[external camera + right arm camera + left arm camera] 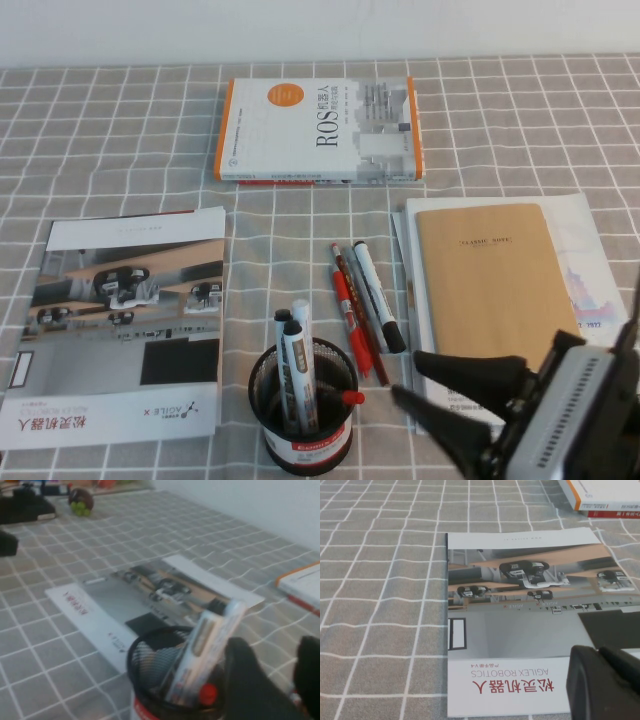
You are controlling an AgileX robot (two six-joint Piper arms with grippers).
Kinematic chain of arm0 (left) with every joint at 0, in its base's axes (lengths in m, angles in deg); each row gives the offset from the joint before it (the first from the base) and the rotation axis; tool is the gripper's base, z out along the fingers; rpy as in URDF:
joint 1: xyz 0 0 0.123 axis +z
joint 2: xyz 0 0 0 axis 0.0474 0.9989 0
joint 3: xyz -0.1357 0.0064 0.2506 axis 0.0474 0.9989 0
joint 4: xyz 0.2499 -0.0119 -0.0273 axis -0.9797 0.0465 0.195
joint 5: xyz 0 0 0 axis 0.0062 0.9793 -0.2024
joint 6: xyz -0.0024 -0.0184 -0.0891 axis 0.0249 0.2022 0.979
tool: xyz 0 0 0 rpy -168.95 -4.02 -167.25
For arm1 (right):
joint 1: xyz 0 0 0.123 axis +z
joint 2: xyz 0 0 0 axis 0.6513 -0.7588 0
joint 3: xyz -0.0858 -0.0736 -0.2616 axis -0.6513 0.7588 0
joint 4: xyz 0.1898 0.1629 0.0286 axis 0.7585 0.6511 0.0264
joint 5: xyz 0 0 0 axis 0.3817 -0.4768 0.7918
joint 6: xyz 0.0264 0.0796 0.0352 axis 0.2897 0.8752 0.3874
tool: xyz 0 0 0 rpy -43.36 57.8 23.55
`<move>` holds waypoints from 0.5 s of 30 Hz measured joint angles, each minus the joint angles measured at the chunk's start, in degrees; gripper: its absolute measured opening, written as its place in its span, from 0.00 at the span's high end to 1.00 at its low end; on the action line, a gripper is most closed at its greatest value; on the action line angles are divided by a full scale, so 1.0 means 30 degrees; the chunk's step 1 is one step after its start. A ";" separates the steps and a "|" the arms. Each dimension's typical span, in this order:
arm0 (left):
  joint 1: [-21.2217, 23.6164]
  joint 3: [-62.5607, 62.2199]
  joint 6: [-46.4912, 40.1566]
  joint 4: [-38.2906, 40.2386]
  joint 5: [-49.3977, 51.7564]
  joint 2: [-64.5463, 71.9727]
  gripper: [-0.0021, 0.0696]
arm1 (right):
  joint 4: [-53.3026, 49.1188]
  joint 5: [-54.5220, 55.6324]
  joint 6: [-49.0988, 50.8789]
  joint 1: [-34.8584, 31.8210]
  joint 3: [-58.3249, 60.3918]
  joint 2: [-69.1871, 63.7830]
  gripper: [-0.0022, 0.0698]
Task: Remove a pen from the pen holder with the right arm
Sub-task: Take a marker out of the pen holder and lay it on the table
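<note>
A black mesh pen holder stands near the table's front edge. It holds three white and black markers and a red-capped pen. Just right of the holder my right gripper is open, with only tablecloth between its black fingers. One finger sits close beside the holder's rim. A red pen, a grey pen and a black-capped marker lie on the cloth behind the gripper. My left gripper hovers in front of the brochure with its fingers pressed together, holding nothing.
An AgileX brochure lies at the left. A white and orange ROS book lies at the back centre. A tan notebook on white papers lies at the right, partly under my right arm.
</note>
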 joint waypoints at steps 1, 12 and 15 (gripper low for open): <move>0.0000 0.0000 0.0000 0.0000 0.0000 0.0000 0.98 | -0.0522 0.0380 0.0387 0.0000 0.0000 -0.0511 0.67; 0.0000 0.0000 0.0000 0.0000 0.0000 0.0000 0.98 | -0.2252 0.6757 0.1935 0.0000 0.0658 -0.4594 0.37; 0.0000 0.0000 0.0000 0.0000 0.0000 0.0000 0.98 | -0.2181 0.8197 0.2098 0.0000 0.0947 -0.5733 0.37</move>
